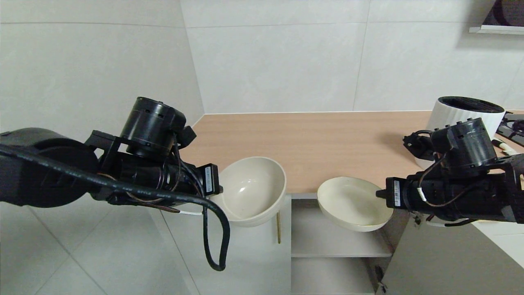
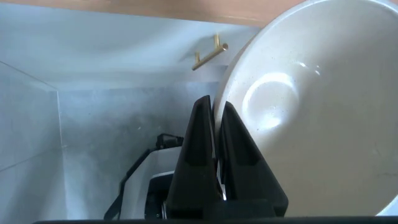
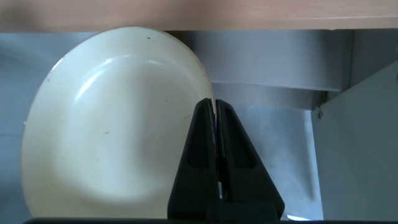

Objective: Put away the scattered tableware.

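The left hand [image 2: 214, 107] is closed narrowly on the rim of a deep cream bowl [image 1: 250, 189], one finger inside the wall and one outside. The right hand [image 3: 215, 107] pinches the edge of a shallow cream plate [image 1: 353, 201] the same way. Both pieces hang tilted in the air just in front of the edge of the tabletop [image 1: 311, 139], the plate above an open cupboard with a pale shelf [image 1: 327, 242]. They look like glazed ceramic: stiff, smooth, likely slippery and breakable. A thin rim pinch leaves the weight hanging off to one side, so I judge they should be set down gently. The wrist views show the fingers straddling each rim, and the left one shows a brass handle [image 2: 209, 54] close by. The head view adds how only the plate sits over the shelf.
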{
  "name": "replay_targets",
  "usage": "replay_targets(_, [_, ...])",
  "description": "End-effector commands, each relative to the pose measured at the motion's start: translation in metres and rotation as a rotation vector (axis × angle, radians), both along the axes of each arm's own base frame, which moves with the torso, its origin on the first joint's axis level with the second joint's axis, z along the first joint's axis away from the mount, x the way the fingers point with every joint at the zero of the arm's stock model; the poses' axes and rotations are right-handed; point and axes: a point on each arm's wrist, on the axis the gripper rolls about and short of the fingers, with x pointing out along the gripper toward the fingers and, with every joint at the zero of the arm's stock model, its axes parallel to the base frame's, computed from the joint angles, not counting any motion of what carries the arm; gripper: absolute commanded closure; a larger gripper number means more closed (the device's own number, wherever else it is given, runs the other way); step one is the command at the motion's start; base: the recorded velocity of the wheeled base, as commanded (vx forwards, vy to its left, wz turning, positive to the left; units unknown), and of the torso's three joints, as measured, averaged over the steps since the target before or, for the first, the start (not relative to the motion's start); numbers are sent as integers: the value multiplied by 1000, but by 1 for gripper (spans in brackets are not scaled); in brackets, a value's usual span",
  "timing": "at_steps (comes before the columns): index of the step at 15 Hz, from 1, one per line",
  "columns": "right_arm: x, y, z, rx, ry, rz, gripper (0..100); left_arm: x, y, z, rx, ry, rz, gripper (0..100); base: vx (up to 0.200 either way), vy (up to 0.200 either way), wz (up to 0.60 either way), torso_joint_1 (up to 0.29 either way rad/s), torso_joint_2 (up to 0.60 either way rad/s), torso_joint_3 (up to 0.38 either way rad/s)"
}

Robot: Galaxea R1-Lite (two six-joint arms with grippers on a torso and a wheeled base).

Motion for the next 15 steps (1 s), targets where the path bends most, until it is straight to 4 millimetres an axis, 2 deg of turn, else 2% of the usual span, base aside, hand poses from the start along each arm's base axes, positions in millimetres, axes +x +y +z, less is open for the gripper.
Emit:
replay_targets(1, [3,1,-4,-8,12,-2,100,1,-1,-1,2,4,0,100,0,0,0,0,0,0])
replay_targets(13, [8,4,-14,-35,40,5,100,6,-3,-6,1,3,0,100,0,0,0,0,0,0])
replay_targets(15, [8,4,-15,-36,41,6,100,6,-3,-6,1,3,0,100,0,0,0,-95,229,139])
